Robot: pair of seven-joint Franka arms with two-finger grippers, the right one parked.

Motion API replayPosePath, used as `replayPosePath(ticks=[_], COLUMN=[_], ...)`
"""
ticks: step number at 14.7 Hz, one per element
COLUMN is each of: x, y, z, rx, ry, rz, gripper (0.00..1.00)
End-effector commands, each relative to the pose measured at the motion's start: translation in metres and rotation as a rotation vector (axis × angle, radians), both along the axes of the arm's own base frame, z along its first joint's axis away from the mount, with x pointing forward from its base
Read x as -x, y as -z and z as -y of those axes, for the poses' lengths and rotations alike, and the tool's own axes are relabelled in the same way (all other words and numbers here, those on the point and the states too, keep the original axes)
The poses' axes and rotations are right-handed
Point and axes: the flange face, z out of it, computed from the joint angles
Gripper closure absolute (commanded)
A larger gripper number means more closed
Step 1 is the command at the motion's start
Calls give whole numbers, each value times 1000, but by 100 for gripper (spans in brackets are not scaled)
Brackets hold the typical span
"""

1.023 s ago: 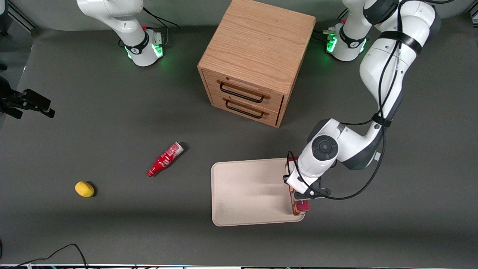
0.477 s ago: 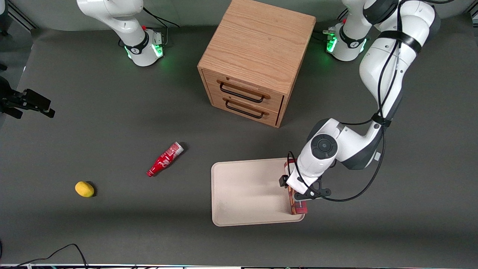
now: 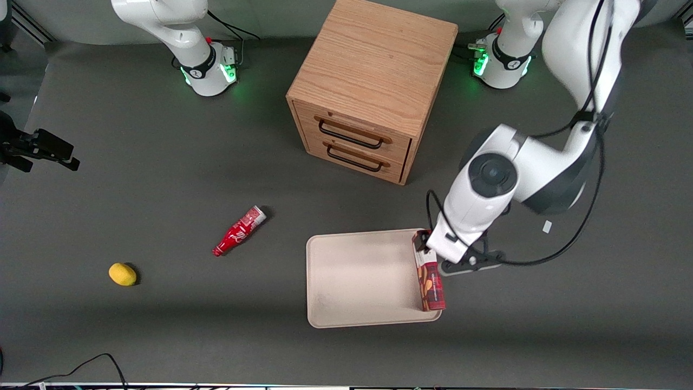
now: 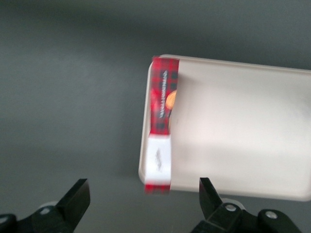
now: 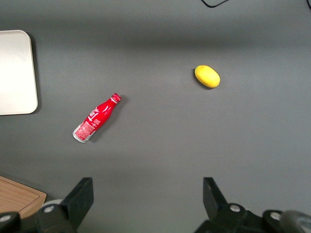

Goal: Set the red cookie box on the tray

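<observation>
The red cookie box (image 3: 431, 280) (image 4: 162, 116) lies flat along the edge of the beige tray (image 3: 360, 279) (image 4: 243, 121) that is toward the working arm's end, over the rim there. One end section of the box is white. My left gripper (image 3: 439, 248) (image 4: 143, 194) hangs above the box's end that is farther from the front camera. It is open, its black fingertips (image 4: 77, 194) stand wide apart, and nothing is between them. The box is free of the gripper.
A wooden two-drawer cabinet (image 3: 373, 92) stands farther from the front camera than the tray. A small red bottle (image 3: 239, 231) (image 5: 96, 118) and a yellow lemon (image 3: 122, 274) (image 5: 207, 76) lie on the grey table toward the parked arm's end.
The gripper was low over the box's middle. It has let go, risen and drawn back toward the box's end farther from the camera. The box stays on the tray.
</observation>
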Motion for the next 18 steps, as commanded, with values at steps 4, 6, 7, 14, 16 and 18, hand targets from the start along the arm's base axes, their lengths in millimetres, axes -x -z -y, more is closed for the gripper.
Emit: replayPosePath(ticks=[4, 6, 7, 14, 16, 18], x=[59, 78, 91, 164, 174, 176], y=[-158, -181, -193, -195, -191, -190], z=[-153, -206, -225, -310, -313, -318], rx=[17, -2, 0, 16, 18, 20], ry=[110, 163, 192, 230, 226, 217], rz=[-124, -179, -204, -222, -211, -209], gripper=[0, 0, 0, 0, 0, 0])
